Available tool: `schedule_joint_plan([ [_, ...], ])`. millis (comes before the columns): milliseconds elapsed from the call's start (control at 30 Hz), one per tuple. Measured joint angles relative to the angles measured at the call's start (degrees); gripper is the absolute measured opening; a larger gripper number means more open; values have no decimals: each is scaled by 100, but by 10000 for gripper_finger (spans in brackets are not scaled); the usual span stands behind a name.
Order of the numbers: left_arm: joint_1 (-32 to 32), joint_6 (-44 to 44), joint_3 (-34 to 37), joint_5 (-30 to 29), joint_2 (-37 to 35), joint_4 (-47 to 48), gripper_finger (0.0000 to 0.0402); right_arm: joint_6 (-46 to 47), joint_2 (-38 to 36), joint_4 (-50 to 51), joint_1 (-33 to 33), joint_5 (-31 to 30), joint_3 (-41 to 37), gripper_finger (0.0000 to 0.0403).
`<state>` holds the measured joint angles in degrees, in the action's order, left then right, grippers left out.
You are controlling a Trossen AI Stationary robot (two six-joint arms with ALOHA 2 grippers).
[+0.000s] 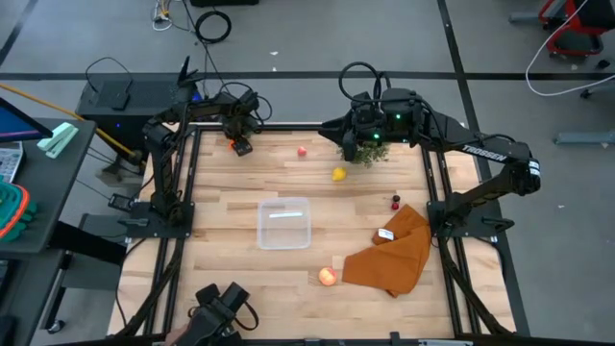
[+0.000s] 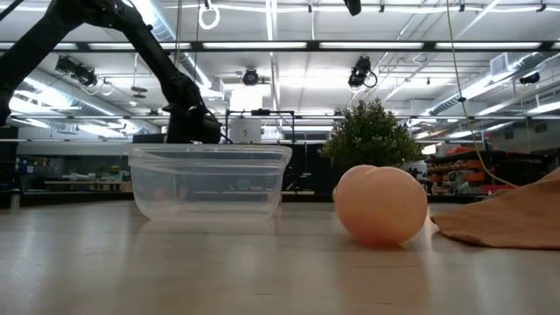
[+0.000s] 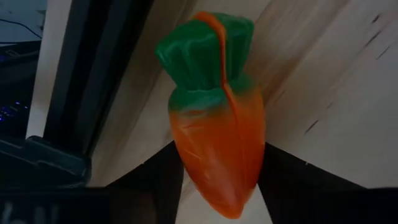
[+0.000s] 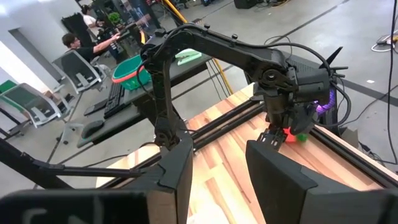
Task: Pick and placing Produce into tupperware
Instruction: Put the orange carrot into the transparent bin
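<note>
Carrot: we see the orange carrot (image 3: 217,130) with its green top at the desk's far left corner, about eleven o'clock from the tupperware, lying on the wood between the left pincer's two dark fingers.
Left pincer: the left pincer (image 1: 240,144) sits down over the carrot, a finger on each side; we cannot tell whether it has clenched on it.
Tupperware: the clear tupperware (image 1: 283,223) sits near the middle of the desk (image 1: 221,269).
Lemon: the lemon (image 1: 338,174) lies at about one o'clock from the tupperware.
Apple: the apple (image 1: 328,277) lies at about five o'clock from it, just beside the brown-orange cloth (image 1: 394,255).
Right pincer: the right pincer (image 4: 217,165) hangs over the far side of the desk by the potted plant (image 1: 370,154), fingers apart, grasping nothing.
</note>
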<state>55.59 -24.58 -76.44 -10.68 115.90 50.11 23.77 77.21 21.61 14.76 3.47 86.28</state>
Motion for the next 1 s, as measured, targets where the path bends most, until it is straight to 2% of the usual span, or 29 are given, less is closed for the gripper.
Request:
schedule_joint_plan([
  [167, -34, 44, -93, 16, 11, -43, 173, -94, 0, 0, 0, 2, 0, 122],
  [433, -236, 120, -486, 39, 13, 282, 181, -123, 0, 1, 11, 2, 0, 122],
  [600, -376, 173, -1014, 164, 11, 816, 173, -144, 0, 3, 57, 8, 0, 122],
  [800, -520, 677, -1714, 592, -45, 1263, 179, -130, -34, 118, 173, 8, -2, 122],
  [1000, -804, 869, -2386, 633, -183, 1836, 172, -252, -181, 305, 328, 8, -4, 122],
])
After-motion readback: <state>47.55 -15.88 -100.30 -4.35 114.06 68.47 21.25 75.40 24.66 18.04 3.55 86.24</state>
